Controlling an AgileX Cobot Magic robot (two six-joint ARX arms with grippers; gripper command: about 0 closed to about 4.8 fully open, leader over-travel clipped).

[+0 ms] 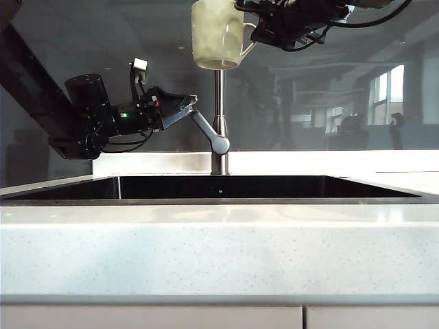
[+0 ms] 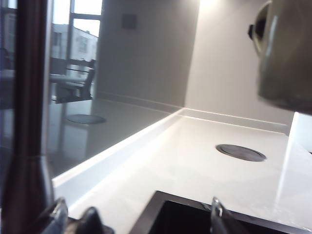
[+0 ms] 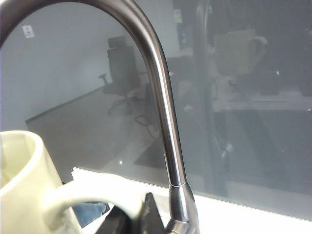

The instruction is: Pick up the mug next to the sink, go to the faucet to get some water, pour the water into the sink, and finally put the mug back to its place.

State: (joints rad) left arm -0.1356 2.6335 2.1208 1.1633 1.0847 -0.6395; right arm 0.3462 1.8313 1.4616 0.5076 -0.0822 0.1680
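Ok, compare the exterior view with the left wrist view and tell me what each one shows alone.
Only the exterior view shows the mug held by its handle in the right hand, and the left hand at the faucet's lever. Only the left wrist view shows a round dark disc set in the countertop. Both show the faucet and the black sink.

One mug (image 1: 217,34), one faucet (image 1: 219,130), one sink (image 1: 219,186) and two pincers are showing on one surface (image 1: 219,253).
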